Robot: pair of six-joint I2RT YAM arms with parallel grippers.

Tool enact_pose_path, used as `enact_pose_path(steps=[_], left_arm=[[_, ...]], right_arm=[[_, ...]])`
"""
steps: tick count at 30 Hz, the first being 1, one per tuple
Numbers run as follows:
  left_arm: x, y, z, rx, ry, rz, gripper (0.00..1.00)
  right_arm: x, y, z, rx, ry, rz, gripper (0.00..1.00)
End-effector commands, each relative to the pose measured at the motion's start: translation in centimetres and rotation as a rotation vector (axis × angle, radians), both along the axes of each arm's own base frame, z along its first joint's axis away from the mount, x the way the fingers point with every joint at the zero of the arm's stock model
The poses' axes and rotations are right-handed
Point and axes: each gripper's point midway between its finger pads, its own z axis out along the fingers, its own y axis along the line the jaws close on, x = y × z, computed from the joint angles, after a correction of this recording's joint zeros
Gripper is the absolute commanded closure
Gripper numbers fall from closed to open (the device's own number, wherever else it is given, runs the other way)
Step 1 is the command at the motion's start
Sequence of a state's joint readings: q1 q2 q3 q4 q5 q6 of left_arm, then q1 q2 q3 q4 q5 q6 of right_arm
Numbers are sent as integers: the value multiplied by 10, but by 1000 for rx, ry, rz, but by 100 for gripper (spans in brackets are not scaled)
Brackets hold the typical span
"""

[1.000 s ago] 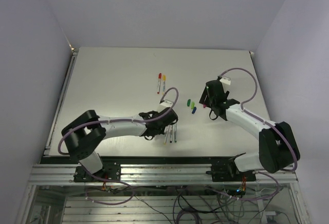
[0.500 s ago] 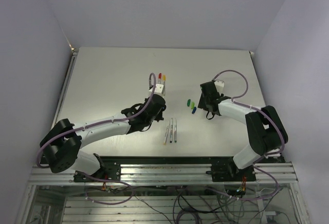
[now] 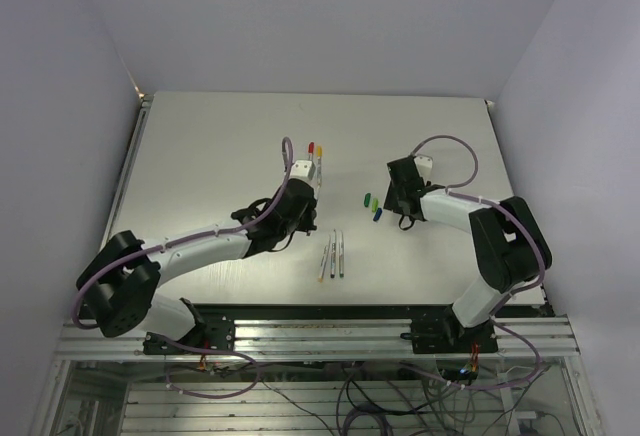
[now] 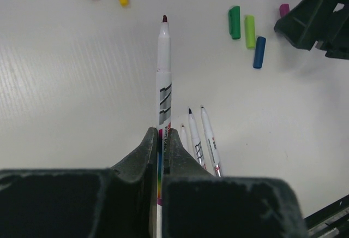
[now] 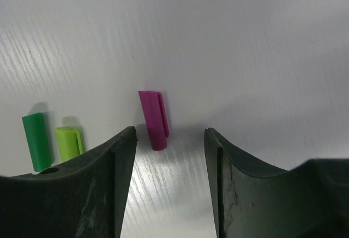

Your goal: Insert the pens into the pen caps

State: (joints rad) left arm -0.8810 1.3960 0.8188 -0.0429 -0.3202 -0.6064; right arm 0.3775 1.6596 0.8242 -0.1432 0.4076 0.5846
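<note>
We clamp a pen (image 4: 163, 69) near its tail in our left claw (image 4: 162, 140), tip projecting ahead for capping. Our right claw (image 5: 169, 135) gapes, the magenta cap (image 5: 152, 119) between its fingers, ready for pinching.

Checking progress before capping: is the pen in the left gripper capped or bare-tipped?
Bare-tipped. The pen clamped in the left gripper ends in an exposed dark red nib, with nothing fitted over it.

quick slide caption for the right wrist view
Open right gripper lined up on the magenta cap, green cap and lime cap lying alongside.
</note>
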Motion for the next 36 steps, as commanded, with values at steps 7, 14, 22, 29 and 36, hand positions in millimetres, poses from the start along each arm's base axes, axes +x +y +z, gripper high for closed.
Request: enact_pose_path(steps=[7,14,22,29,36], left_arm=[[5,-17,3,-56,9,-44,93],[6,-21,-2,-65,24,-54,93],[5,-21,-7,-64,39,-59,93],[6,-30,1,-82,13,-105,93],[7,-65,39,-241,-96,-253,93]], right_arm=[[-2,-4,-19,-30,68,6,57],[-6,-5,-30,-44,97,13,59],[-15,0,-44,-16,151,35,100],[-2,9,-16,33,70,51,100],[22,40,83,226,-247,153,100]])
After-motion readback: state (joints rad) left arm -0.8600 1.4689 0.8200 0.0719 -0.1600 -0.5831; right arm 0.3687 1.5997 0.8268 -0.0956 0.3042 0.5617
